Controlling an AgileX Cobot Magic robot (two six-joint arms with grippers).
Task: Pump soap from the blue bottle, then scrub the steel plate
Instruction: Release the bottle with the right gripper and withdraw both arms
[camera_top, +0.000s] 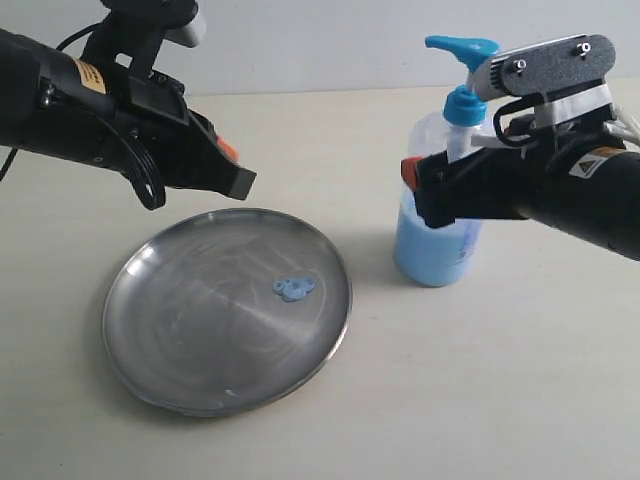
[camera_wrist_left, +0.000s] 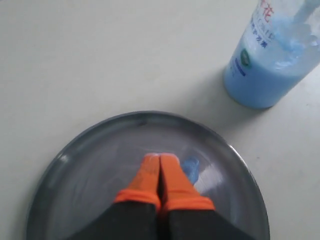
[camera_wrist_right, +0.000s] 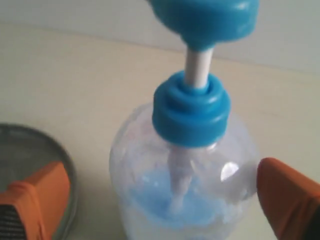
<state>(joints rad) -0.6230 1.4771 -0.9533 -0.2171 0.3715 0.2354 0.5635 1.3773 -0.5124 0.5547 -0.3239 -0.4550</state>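
The steel plate lies left of centre, with a small blob of light blue soap right of its middle. To its right stands the blue bottle, pump head raised, light blue liquid in its lower part. My left gripper hovers over the plate's far edge; its orange fingers are pressed together with nothing between them, the soap just beside the tips. My right gripper is open and straddles the blue bottle below the collar, with a gap on one side.
The plate and the bottle stand on a plain cream tabletop. A pale wall runs along the table's far edge. The right arm's black body fills the space right of the bottle.
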